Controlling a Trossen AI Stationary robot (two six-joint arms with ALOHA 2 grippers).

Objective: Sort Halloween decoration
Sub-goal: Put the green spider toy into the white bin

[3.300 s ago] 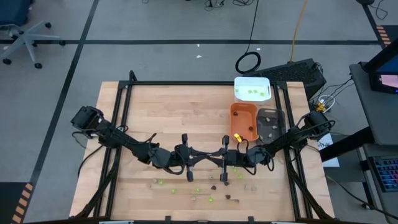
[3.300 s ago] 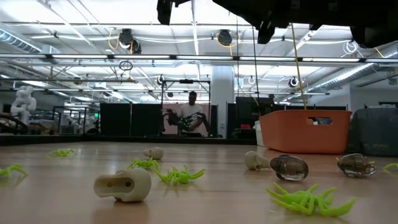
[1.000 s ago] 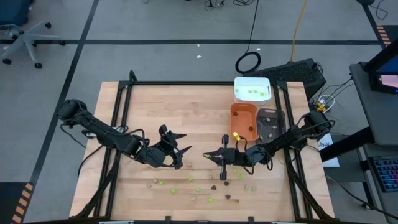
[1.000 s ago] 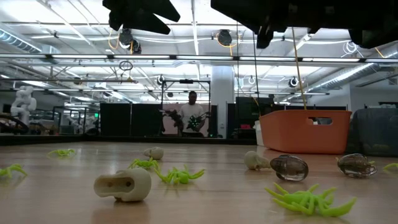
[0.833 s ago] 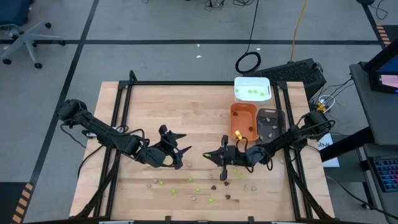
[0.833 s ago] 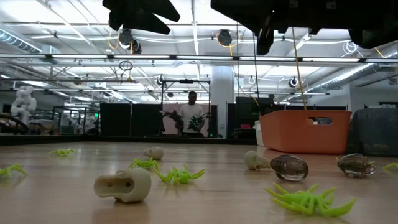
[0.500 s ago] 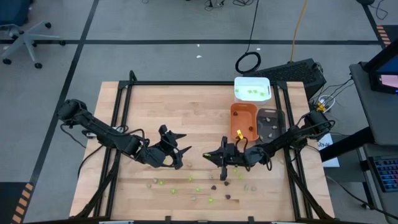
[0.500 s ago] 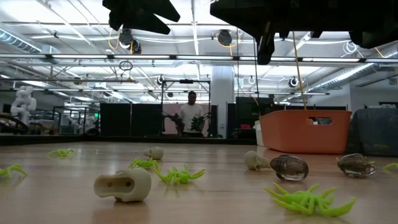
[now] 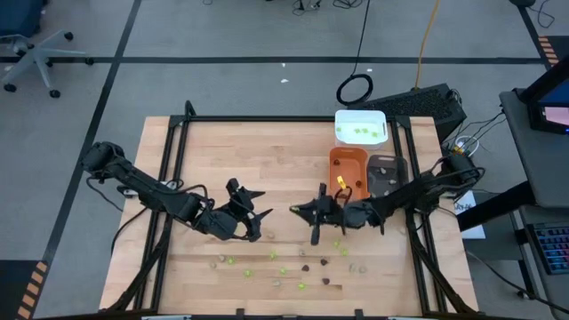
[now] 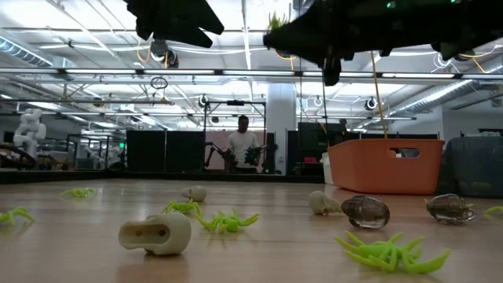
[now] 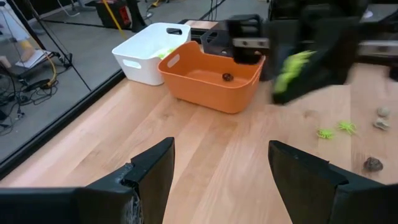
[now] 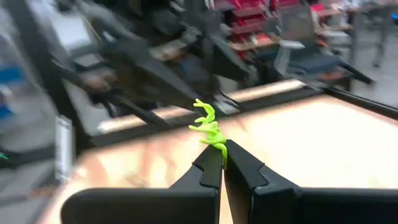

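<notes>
1. The right gripper hangs above the middle of the wooden table, its fingers pinched closed on a lime-green spider.
2. The left gripper waits in the air to its left, well apart, fingers spread open and empty.
3. Small decorations, green, brown and pale, lie scattered along the table's near edge.
4. At table height a pale skull lies nearest, with green spiders around it.
5. An orange tray, a white tray and a grey tray sit together at the table's right side.
6. A person stands far behind the table.
</notes>
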